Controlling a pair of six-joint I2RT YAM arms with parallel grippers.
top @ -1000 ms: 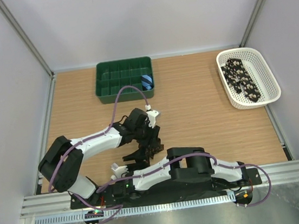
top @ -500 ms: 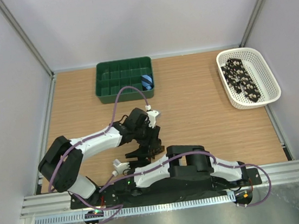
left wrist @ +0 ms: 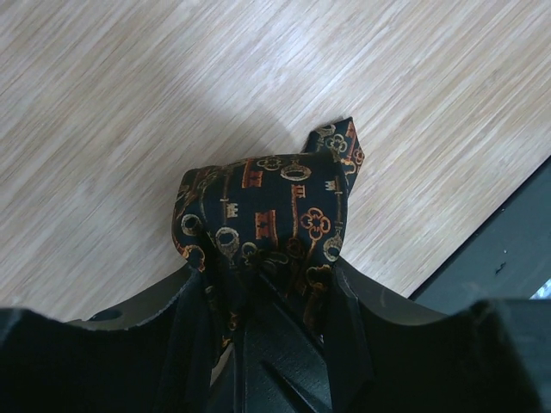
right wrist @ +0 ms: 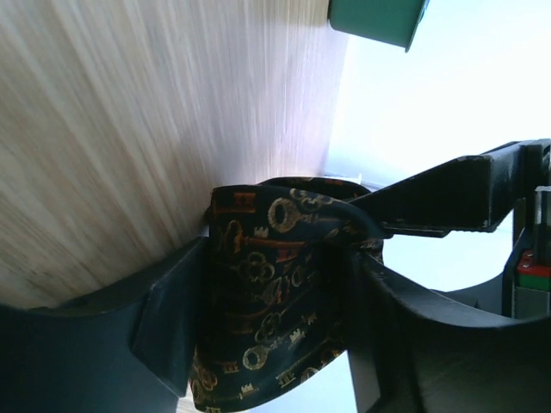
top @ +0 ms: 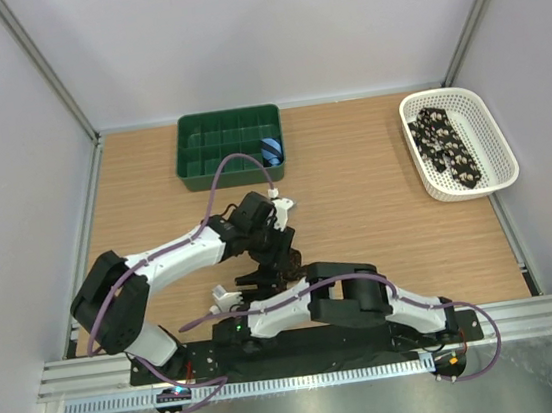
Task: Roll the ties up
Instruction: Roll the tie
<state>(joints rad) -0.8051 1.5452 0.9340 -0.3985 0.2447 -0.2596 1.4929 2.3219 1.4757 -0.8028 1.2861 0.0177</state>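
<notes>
A dark tie with orange and tan key figures is bunched into a roll just above the wooden table. My left gripper is shut on it, fabric pressed between both fingers. In the right wrist view the same tie fills the gap of my right gripper, which is closing on it from the other side. From above, the left gripper and right gripper meet at the tie near the table's front centre. A second tie, black with pale spots, lies in the white basket.
A green compartment tray stands at the back, with a small blue striped roll in its right corner cell. The white basket is at the back right. The black base rail lies close by the grippers.
My right arm has moved in towards the left gripper and its jaws have narrowed onto the tie. The left gripper keeps its hold and has stayed in place.
</notes>
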